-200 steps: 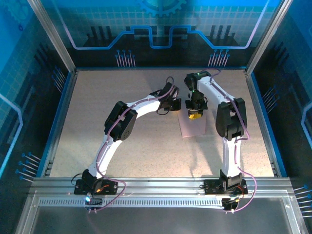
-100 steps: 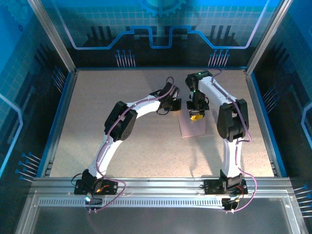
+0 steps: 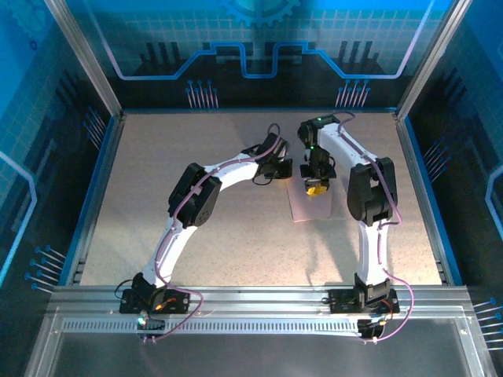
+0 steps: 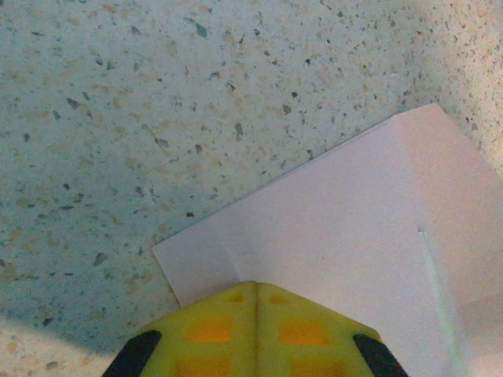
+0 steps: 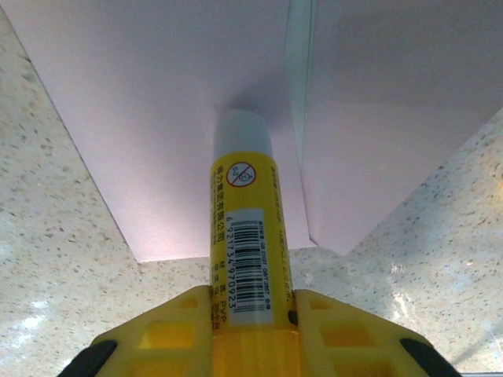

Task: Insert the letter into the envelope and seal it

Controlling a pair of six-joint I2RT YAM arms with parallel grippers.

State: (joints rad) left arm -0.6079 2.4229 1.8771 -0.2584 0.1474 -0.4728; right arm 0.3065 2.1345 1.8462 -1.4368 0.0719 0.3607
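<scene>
The envelope (image 5: 157,118) is running off the top edge in the right wrist view. On the envelope's near side, the right pincer (image 5: 251,310) is hiding the yellow stick's (image 5: 242,228) base, while the left pincer (image 4: 255,292) is at the envelope's far left corner.

My overhead camera looks down from high behind me at the envelope (image 3: 308,209), while both my wrist cameras stare at that same envelope from close above.

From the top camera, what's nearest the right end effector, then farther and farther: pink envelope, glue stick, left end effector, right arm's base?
1. glue stick, gripped in the right end effector
2. envelope, just beneath it
3. left end effector, to its left
4. right arm's base, at the table's near edge
</scene>
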